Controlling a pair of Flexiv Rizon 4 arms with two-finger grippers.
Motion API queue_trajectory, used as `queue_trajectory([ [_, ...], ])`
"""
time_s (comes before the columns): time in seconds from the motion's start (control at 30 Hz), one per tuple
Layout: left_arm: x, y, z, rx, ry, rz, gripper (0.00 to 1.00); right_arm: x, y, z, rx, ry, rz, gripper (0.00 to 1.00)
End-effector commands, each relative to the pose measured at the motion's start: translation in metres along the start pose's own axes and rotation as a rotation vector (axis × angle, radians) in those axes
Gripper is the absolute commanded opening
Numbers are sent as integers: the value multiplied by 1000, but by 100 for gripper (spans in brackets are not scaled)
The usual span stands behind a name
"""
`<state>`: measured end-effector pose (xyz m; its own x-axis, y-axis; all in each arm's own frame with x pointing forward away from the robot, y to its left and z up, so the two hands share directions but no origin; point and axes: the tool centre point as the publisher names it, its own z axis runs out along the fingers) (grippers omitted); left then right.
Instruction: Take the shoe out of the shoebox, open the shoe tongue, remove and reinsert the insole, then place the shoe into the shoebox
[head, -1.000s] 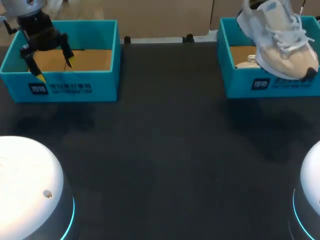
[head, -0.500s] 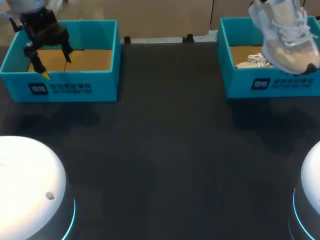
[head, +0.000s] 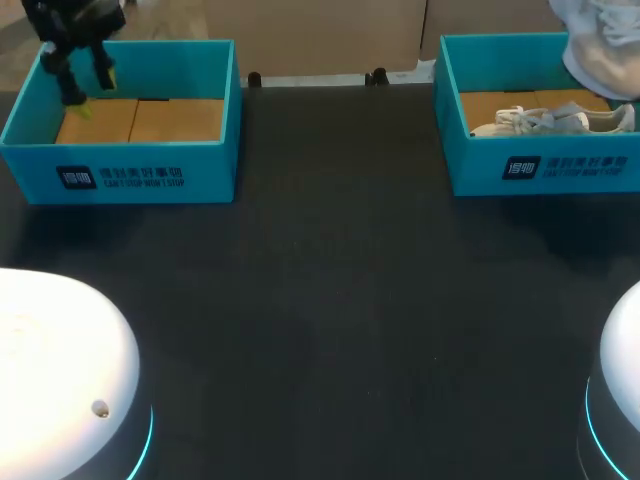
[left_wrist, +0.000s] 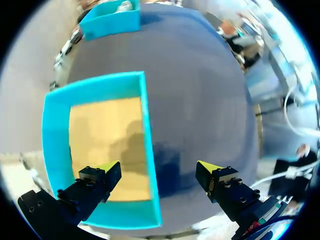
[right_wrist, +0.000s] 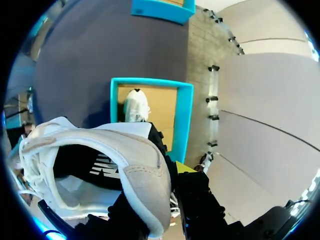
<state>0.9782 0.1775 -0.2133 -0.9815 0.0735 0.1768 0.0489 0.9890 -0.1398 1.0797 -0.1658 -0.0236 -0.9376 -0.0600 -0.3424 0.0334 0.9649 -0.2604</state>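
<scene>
Cardboard is lining the floor of the left shoebox (head: 130, 165), a rectangular teal tray with smooth walls sitting at ten o'clock on the matte black table (head: 330, 300). The left gripper (head: 92, 88) is hovering above the box's far left corner, its yellow-tipped fingers spread wide and holding nothing. At two o'clock the right shoebox (head: 540, 165), of the same teal make, is holding a second shoe (head: 545, 122), white and laced, lying low on its cardboard floor. Above that box's far right corner the lifted shoe (right_wrist: 125, 165), beige suede with white mesh, is hanging. The right gripper (right_wrist: 170, 165) is pinching its padded collar, one finger inside and one outside.
</scene>
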Motion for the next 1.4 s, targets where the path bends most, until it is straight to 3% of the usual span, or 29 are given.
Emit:
queue_trajectory([
  [0.03,-5,4,-5,80,94,-1066,100,-11,-2,6,-11,64,26,0],
  [0.3,-5,4,-5,80,94,-1066,100,-7,4,22,-55,83,45,0],
  [0.53,-7,19,5,124,75,-1490,100,-7,6,31,-64,100,71,0],
  [0.83,-2,36,10,123,-112,-1831,100,-5,-1,48,-76,149,134,0],
  [1.07,2,43,7,106,-224,-1948,100,-4,-11,55,-81,166,187,0],
  [1.23,10,46,3,140,-369,-2049,100,-2,-16,60,-85,187,238,0],
  [1.4,10,49,0,164,-440,-2106,100,-10,-19,65,-79,191,293,0],
])
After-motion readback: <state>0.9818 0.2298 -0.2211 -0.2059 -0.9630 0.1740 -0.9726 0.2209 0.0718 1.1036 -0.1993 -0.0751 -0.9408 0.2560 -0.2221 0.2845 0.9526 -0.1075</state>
